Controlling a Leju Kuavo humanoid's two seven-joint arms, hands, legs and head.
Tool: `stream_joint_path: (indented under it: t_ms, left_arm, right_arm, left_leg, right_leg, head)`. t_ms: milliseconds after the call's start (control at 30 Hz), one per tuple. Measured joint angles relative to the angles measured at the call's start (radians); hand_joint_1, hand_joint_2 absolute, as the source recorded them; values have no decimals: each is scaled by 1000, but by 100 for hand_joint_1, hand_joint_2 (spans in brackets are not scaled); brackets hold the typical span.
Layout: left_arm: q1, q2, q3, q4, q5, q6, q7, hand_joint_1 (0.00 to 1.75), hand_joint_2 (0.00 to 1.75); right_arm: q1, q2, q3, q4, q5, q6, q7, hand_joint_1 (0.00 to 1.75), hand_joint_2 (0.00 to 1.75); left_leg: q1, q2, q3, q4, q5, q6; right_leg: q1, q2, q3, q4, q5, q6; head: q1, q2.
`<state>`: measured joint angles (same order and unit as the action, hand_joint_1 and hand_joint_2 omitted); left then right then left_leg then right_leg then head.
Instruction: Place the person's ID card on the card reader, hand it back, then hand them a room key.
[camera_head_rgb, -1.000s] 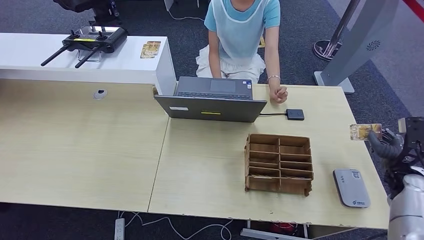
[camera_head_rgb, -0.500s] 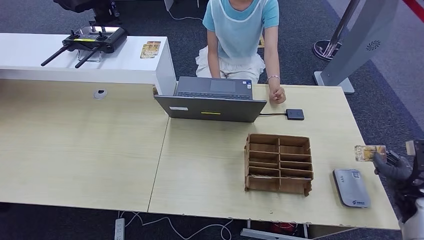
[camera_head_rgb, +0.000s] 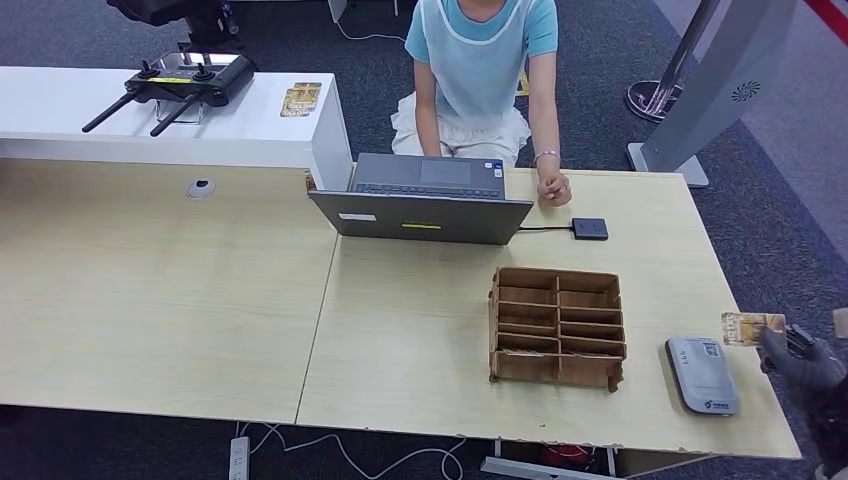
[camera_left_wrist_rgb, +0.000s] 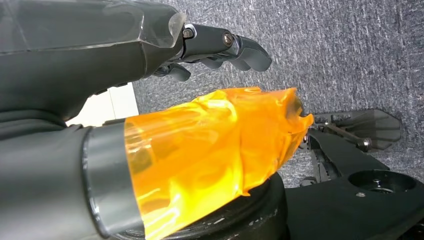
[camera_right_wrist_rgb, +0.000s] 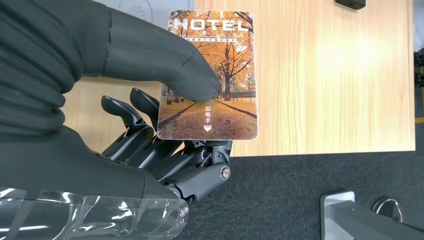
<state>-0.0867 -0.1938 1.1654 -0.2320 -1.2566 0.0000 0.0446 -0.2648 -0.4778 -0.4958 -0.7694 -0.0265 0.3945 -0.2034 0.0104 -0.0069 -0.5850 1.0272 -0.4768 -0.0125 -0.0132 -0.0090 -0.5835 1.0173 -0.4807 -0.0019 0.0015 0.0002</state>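
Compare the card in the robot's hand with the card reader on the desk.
The hotel card is thin and printed with an orange autumn-tree picture; the card reader is a thicker, plain grey slab. The card is pinched in the right hand, off the desk's right edge; the reader lies flat on the desk. Both are rounded rectangles.

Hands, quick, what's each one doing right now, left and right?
Left hand: holds nothing, fingers curled; open or closed cannot be told.
Right hand: closed on the HOTEL card, pinched under the thumb.
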Motion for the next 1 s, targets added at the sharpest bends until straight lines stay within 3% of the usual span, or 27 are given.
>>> stream_joint_path:
  t_ms: [367, 1000]
  left_arm:
    - [2, 0, 0, 0, -3, 0, -5, 0, 0]
    - [3, 1, 0, 0, -3, 0, -13, 0, 0]
  right_arm:
    - [62, -7, 54, -60, -34, 18, 14, 175, 175]
    - [84, -33, 171, -71, 3, -28, 7, 175, 175]
  left_leg:
    - [0, 0, 0, 0, 0, 0]
    - [0, 0, 0, 0, 0, 0]
  right_leg:
    - [0, 0, 0, 0, 0, 0]
    - [0, 0, 0, 0, 0, 0]
  head:
    - [0, 0]
    - [0, 0]
